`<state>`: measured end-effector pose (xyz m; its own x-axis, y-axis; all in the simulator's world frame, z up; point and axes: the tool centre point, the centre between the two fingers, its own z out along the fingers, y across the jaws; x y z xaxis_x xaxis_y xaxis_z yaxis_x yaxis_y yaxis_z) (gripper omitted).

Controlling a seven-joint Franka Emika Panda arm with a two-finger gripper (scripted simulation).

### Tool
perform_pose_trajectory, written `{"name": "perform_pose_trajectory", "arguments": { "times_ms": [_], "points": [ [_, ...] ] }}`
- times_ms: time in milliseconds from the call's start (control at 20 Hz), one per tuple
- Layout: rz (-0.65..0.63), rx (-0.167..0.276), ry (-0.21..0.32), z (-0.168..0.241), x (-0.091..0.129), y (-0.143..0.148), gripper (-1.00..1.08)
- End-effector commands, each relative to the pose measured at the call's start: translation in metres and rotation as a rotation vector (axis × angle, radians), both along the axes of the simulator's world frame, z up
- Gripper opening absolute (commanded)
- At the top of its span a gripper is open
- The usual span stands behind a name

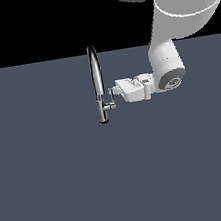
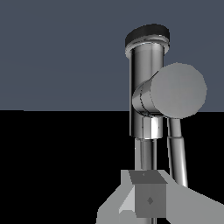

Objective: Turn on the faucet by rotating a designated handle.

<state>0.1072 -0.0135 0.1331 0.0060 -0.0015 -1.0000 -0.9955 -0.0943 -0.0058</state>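
The chrome faucet [image 1: 97, 81] stands upright with its tall arched spout seen edge-on. Its short body [image 2: 146, 87] carries a stubby side cylinder [image 2: 178, 89]. From that cylinder runs the handle [image 1: 112, 101], a thin straight rod [image 2: 176, 151]. My gripper [image 1: 112, 92] reaches in from the exterior view's right, with its tips right at the handle rod beside the spout. In the wrist view the fingers [image 2: 148, 199] sit together with no gap showing and nothing held between them; the rod passes just beside them.
A flat dark grey-blue surface [image 1: 68, 180] spreads all around the faucet. My white arm [image 1: 169, 68] comes down from the exterior view's upper right. No other object is in view.
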Motion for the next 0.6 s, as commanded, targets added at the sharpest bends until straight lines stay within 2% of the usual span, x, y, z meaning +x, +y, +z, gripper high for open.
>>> {"name": "perform_pose_trajectory", "arguments": {
  "times_ms": [0,400,550],
  "points": [
    [0.004,0.002,0.001,0.002,-0.006,0.0,-1.0],
    [0.004,0.002,0.001,0.006,-0.021,-0.002,-1.0],
    [0.008,0.004,0.001,0.003,-0.021,0.004,-1.0]
  ]
}}
